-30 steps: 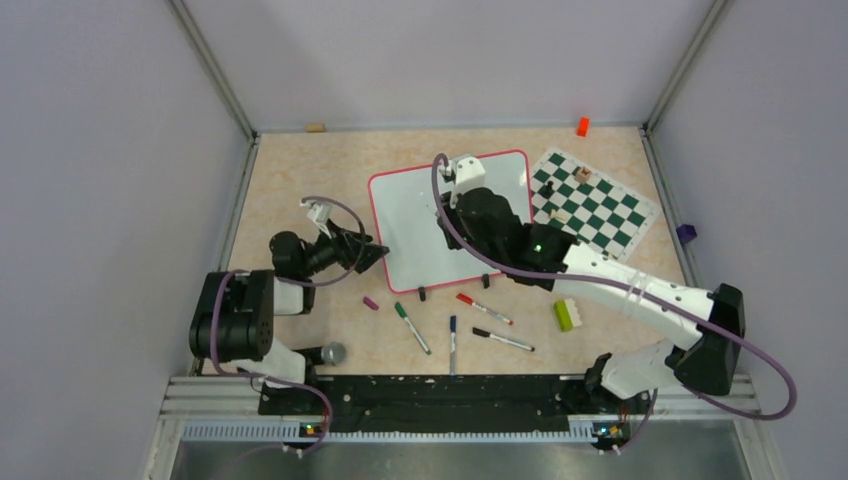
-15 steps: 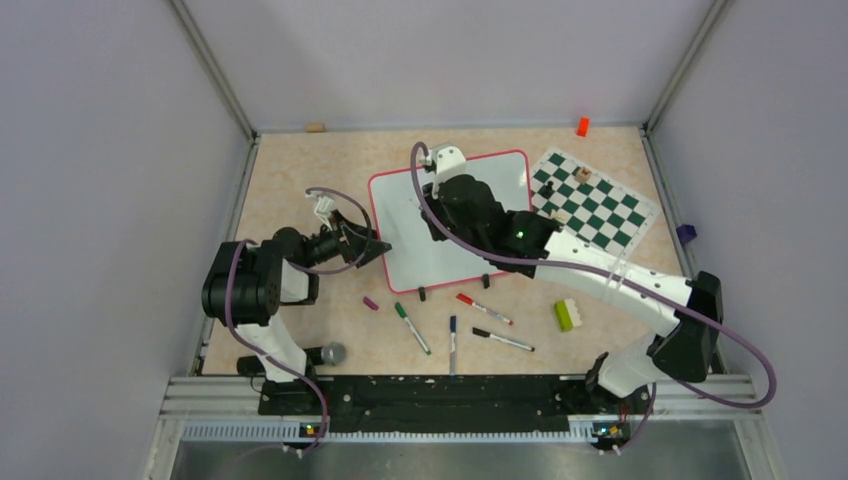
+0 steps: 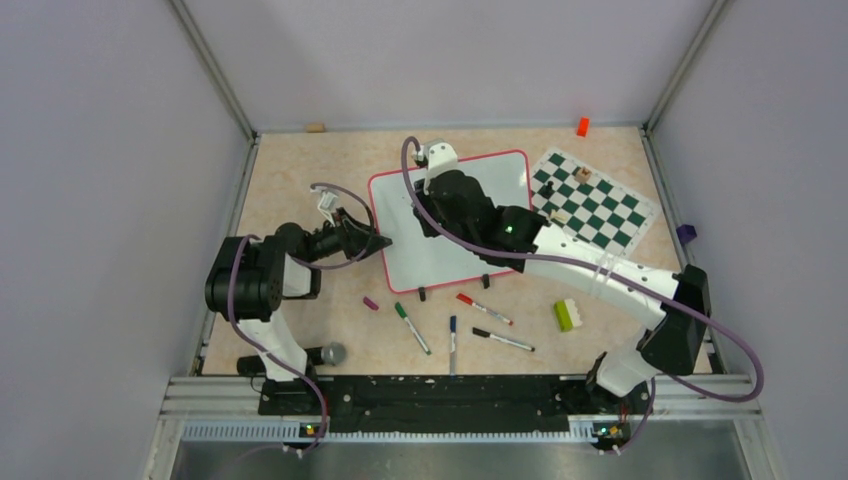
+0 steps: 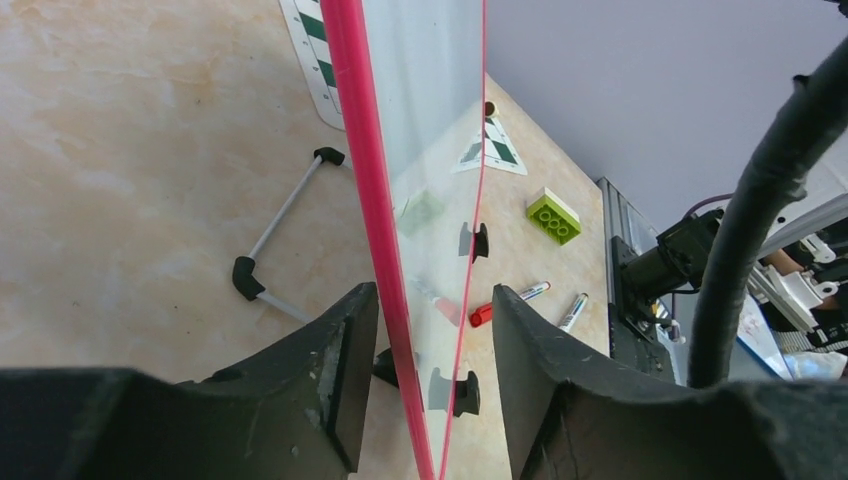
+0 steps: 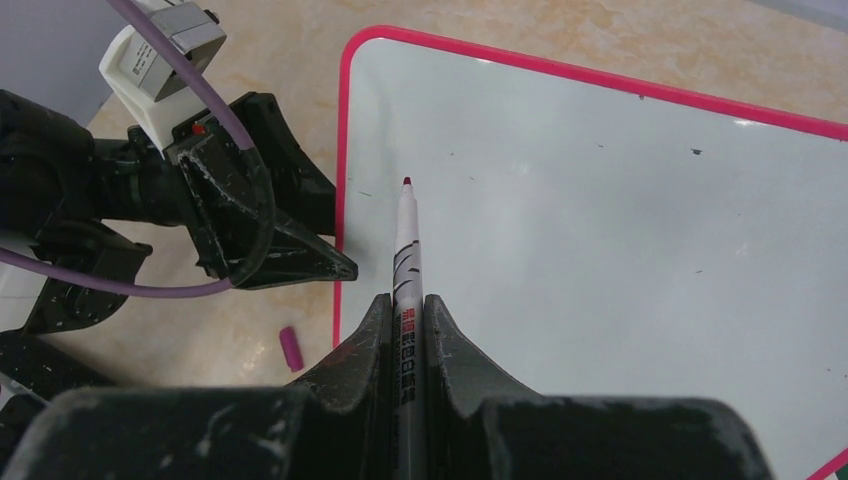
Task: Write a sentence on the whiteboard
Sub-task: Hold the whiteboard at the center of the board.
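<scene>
The left fingers stand apart, one on each side of the whiteboard's red left rim. The rim lies close against one finger, with a clear gap to the other, so the board is straddled but, as far as the wrist view shows, not pinched. If those fingers meet it off-centre, the nearer one will likely shove the rim sideways and skate the board's small black feet across the bench. If they do not grip at all, pen pressure alone could rock or slide it. The board runs off to the right of these fingers and lies ahead of and beneath the right fingers. It carries no sentence yet, only a few specks. The right fingers are clamped together on a marker. The marker's dark tip points out ahead of them at the board's upper-left corner, just inside the rim; whether it touches I cannot tell. Starting so close to the rim and to the left fingers just beyond it, a leftward stroke could run off the board or strike them. A hard press might also swivel the long barrel in its grip.
</scene>
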